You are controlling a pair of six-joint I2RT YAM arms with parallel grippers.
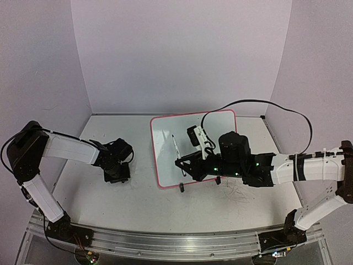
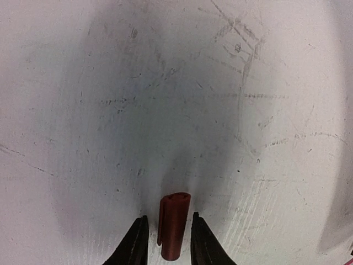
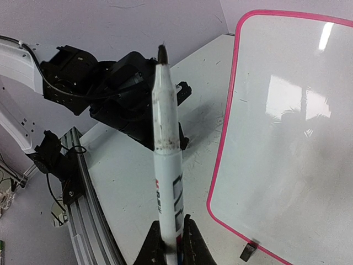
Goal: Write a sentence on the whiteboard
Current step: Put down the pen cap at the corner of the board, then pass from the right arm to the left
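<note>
The whiteboard (image 1: 193, 144) with its pink frame lies flat in the middle of the table. Its face also shows in the right wrist view (image 3: 287, 138), blank apart from reflections; no sentence shows on it. My right gripper (image 1: 181, 164) hovers by the board's near left corner. It is shut (image 3: 171, 221) on an uncapped white marker (image 3: 165, 132) with a dark tip, pointing away from the jaws. My left gripper (image 1: 117, 172) is low over the table left of the board. Its jaws (image 2: 169, 216) stand slightly apart round a red marker cap (image 2: 175, 226), with narrow gaps on both sides.
Two small black clip feet (image 1: 181, 188) stick out from the board's near edge; one shows in the right wrist view (image 3: 249, 251). A black cable (image 1: 248, 102) loops over the board's far right corner. The tabletop (image 2: 165, 99) is scuffed. Purple walls enclose the back and sides.
</note>
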